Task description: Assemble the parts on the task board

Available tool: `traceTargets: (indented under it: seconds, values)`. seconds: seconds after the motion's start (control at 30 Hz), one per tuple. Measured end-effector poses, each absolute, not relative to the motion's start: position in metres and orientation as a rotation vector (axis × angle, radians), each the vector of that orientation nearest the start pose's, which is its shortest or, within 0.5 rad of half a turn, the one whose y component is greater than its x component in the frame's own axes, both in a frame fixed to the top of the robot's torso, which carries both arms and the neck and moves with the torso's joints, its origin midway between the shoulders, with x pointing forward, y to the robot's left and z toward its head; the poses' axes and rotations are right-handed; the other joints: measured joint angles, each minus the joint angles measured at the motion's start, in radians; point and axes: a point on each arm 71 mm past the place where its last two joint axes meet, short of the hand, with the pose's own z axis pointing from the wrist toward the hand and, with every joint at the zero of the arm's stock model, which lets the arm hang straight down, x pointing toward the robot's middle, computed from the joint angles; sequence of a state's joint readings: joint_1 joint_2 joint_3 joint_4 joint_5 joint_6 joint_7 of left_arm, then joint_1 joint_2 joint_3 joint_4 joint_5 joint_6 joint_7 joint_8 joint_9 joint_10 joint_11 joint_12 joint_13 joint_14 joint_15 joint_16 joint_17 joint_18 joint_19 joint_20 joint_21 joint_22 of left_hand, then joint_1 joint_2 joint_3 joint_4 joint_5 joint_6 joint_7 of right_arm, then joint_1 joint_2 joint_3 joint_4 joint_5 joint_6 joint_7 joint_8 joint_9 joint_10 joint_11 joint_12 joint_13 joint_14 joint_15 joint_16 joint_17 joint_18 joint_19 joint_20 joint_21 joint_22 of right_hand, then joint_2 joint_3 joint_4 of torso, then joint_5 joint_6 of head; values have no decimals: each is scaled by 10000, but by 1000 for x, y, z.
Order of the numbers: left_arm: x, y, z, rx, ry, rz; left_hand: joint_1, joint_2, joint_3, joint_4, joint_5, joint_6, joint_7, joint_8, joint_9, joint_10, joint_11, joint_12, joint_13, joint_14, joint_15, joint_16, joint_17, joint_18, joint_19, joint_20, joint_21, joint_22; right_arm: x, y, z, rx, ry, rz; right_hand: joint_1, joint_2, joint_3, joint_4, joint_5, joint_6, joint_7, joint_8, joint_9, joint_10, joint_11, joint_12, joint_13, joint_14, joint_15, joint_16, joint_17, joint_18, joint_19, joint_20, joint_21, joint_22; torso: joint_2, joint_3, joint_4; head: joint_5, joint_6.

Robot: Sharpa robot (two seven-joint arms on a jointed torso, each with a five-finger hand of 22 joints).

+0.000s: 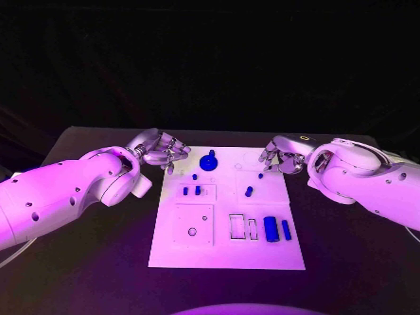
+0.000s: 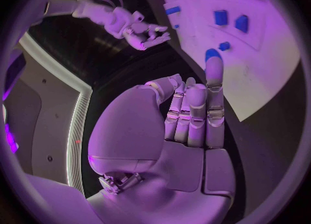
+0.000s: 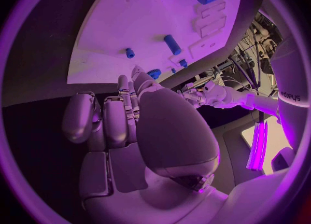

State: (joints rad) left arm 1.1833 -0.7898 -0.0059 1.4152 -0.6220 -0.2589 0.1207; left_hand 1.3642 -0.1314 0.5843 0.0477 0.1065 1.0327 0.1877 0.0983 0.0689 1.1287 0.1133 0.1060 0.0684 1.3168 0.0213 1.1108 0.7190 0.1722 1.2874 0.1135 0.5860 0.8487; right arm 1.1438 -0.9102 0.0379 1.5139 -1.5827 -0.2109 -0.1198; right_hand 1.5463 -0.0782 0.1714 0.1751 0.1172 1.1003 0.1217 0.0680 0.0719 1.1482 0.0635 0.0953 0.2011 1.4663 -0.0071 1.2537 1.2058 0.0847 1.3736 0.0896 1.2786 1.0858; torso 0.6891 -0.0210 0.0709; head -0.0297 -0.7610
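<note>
Flat and matte white, the rectangular task board fills the frame's centre, with small blue parts low at its right. Smooth silver left hand and right hand flank its upper corners, fingers curled, holding nothing.

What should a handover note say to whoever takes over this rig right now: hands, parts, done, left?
Left hand: holds nothing, fingers loosely curled, at the far left corner of the white task board.
Right hand: holds nothing, at the board's far right corner.
Parts: large round blue part at the far middle; small blue pieces mid-board; two blue blocks on the near right beside empty rectangular slots.
Done: cannot tell which parts are seated.
Left: neither hand holds a part yet; the slots are unfilled.
</note>
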Motion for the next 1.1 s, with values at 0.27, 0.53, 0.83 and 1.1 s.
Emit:
traceTargets:
  seconds: [0.27,0.53,0.83,1.1]
  values:
    - [495,211,-187,-10607,15390,-14941,-160,9,-352,42,0,38,-37,51,2,97,-98,256,40,-212,-33,-157,-422,-1,-68,-12,-224,-178,482,-226,-194,-3514,17075,4028,-223,-274,604,116,-325,2,-2,0,-17,61,-11,-203,-652,0,0,-66,-159,0,-1,0,-7,-90,0,-13,6,-105,12]
    - [490,212,-186,-12210,14594,-15759,-159,9,-482,8,0,74,-74,93,10,131,-132,365,51,-319,-71,-224,-574,-3,-103,23,-323,-226,482,-220,-201,-4006,17238,3597,-262,-314,802,105,-379,26,-27,0,-16,62,-11,-203,-820,0,0,-122,-207,0,-1,0,-45,-114,3,-9,1,-98,8]
    - [487,211,-185,-12644,14325,-16019,-159,10,-564,-22,0,73,-74,131,18,131,-133,414,58,-338,-90,-225,-641,-6,-139,-13,-323,-254,482,-214,-214,-4216,17490,3487,-262,-313,1182,49,-480,77,-79,0,-16,99,-47,-203,-1052,1,-76,-122,-231,0,-1,0,-45,-113,11,6,5,-80,-12]
    - [487,213,-185,-12795,14239,-16043,-159,10,-646,-103,0,72,-75,172,18,131,-132,482,66,-390,-73,-225,-685,-7,-139,-13,-364,-277,484,-209,-216,-4280,17510,3561,-262,-313,1666,-66,-595,161,-90,0,-5,236,-86,-199,-1250,1,-76,-122,-229,0,36,-36,-45,-103,12,7,6,-49,-42]
